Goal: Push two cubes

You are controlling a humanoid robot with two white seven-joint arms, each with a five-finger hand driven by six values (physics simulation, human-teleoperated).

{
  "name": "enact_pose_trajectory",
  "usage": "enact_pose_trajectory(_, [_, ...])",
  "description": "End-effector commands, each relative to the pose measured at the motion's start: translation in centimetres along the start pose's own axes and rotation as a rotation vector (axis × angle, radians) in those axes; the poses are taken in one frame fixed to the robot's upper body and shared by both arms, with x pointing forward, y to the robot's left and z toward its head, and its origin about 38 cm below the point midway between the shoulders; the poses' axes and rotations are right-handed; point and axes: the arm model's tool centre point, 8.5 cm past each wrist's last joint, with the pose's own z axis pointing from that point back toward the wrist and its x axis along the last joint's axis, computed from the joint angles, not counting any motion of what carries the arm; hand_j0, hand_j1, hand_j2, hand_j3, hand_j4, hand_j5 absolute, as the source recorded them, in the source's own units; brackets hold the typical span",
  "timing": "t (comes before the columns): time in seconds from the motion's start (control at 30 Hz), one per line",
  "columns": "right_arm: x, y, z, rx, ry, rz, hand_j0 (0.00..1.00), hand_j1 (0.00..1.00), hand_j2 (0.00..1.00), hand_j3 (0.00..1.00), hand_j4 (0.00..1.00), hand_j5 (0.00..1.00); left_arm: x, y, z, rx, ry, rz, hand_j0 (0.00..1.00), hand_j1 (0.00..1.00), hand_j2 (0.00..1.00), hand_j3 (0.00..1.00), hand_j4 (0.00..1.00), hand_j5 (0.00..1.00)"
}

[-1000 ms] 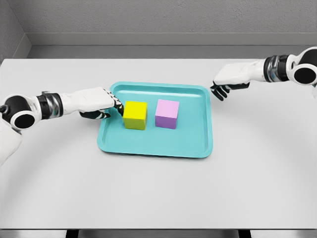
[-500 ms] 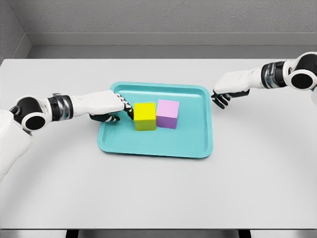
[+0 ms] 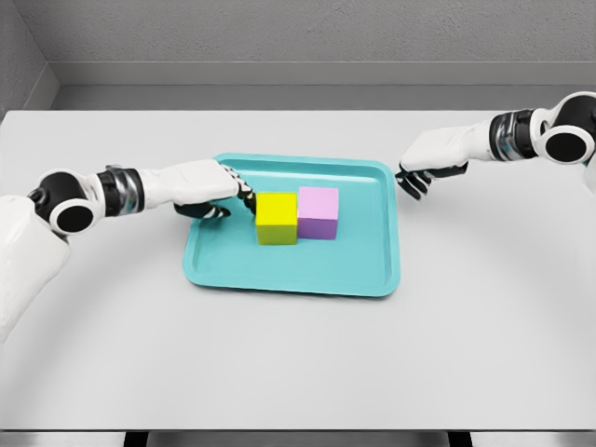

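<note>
A yellow cube (image 3: pixel 277 217) and a pink cube (image 3: pixel 318 212) stand side by side, touching, inside a teal tray (image 3: pixel 293 270) in the head view. My left hand (image 3: pixel 233 196) reaches over the tray's left rim, fingers held flat with the fingertips (image 3: pixel 248 198) against the yellow cube's left face, holding nothing. My right hand (image 3: pixel 416 179) hovers just outside the tray's right rim near its far corner, fingers relaxed and curled down, clear of both cubes.
The tray sits in the middle of a pale grey table (image 3: pixel 298 354). A grey wall runs along the table's far edge.
My left hand has pushed the yellow cube rightward until it meets the pink cube. The right hand has drifted slightly toward the tray's right rim.
</note>
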Motion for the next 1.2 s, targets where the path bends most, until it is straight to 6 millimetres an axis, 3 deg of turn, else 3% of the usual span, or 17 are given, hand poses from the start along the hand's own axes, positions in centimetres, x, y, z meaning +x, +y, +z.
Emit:
enact_pose_trajectory(0.0, [0.0,-0.1,0.0,-0.005,0.000,-0.003,0.23,0.23,0.23,0.23,0.23,0.23,0.1,0.1,-0.2,0.007,-0.006,0.008,0.60,0.60,0.60,0.60,0.60,0.60])
enact_pose_trajectory(0.17, [0.2,-0.3,-0.2,-0.007,-0.004,0.001,0.23,0.23,0.23,0.23,0.23,0.23,-0.4,-0.1,0.6,0.003,0.010,0.011,0.60,0.60,0.60,0.60,0.60,0.60])
enact_pose_trajectory(0.3, [0.2,-0.3,-0.2,-0.006,-0.006,0.002,0.23,0.23,0.23,0.23,0.23,0.23,-1.5,0.6,2.9,0.028,0.025,0.027,0.59,0.59,0.59,0.59,0.59,0.59])
enact_pose_trajectory(0.37, [0.1,-0.2,0.0,-0.005,-0.002,0.000,0.23,0.23,0.23,0.23,0.23,0.23,-0.9,1.6,4.1,0.058,0.001,0.018,0.59,0.59,0.59,0.59,0.59,0.59])
enact_pose_trajectory(0.47, [-1.0,0.2,1.5,-0.004,0.033,-0.008,0.24,0.24,0.24,0.24,0.24,0.24,2.2,3.8,8.1,0.085,-0.075,-0.072,0.58,0.58,0.58,0.58,0.58,0.58])
enact_pose_trajectory(0.5, [-1.1,0.2,1.6,-0.004,0.036,-0.008,0.24,0.24,0.24,0.24,0.24,0.24,4.0,3.8,8.2,0.097,-0.127,-0.086,0.58,0.58,0.58,0.58,0.58,0.58])
enact_pose_trajectory(0.6, [-1.5,0.2,2.3,-0.004,0.051,-0.009,0.25,0.25,0.25,0.25,0.25,0.25,6.1,2.5,8.7,0.076,-0.175,-0.091,0.58,0.58,0.58,0.58,0.58,0.58])
enact_pose_trajectory(0.67, [-1.5,0.2,2.3,-0.002,0.051,-0.009,0.25,0.25,0.25,0.25,0.25,0.25,7.6,1.8,8.1,0.075,-0.217,-0.086,0.58,0.58,0.58,0.58,0.58,0.58])
enact_pose_trajectory(0.77, [-1.4,0.1,2.2,-0.003,0.048,-0.005,0.27,0.27,0.27,0.27,0.27,0.27,10.1,1.4,5.1,0.134,-0.307,-0.044,0.59,0.59,0.59,0.59,0.59,0.59])
enact_pose_trajectory(0.93, [-0.9,-0.1,1.5,0.000,0.031,0.001,0.28,0.28,0.28,0.28,0.28,0.28,12.0,1.0,2.4,0.137,-0.368,-0.031,0.59,0.59,0.59,0.59,0.59,0.59])
enact_pose_trajectory(1.03, [-0.9,-0.2,1.4,0.000,0.030,0.002,0.30,0.30,0.30,0.30,0.30,0.30,11.6,-0.1,1.6,0.112,-0.364,0.002,0.59,0.59,0.59,0.59,0.59,0.59])
enact_pose_trajectory(1.17, [-0.7,0.1,1.3,0.007,0.026,0.004,0.31,0.31,0.31,0.31,0.31,0.31,9.6,-1.7,0.4,0.097,-0.325,0.091,0.64,0.64,0.64,0.64,0.64,0.64])
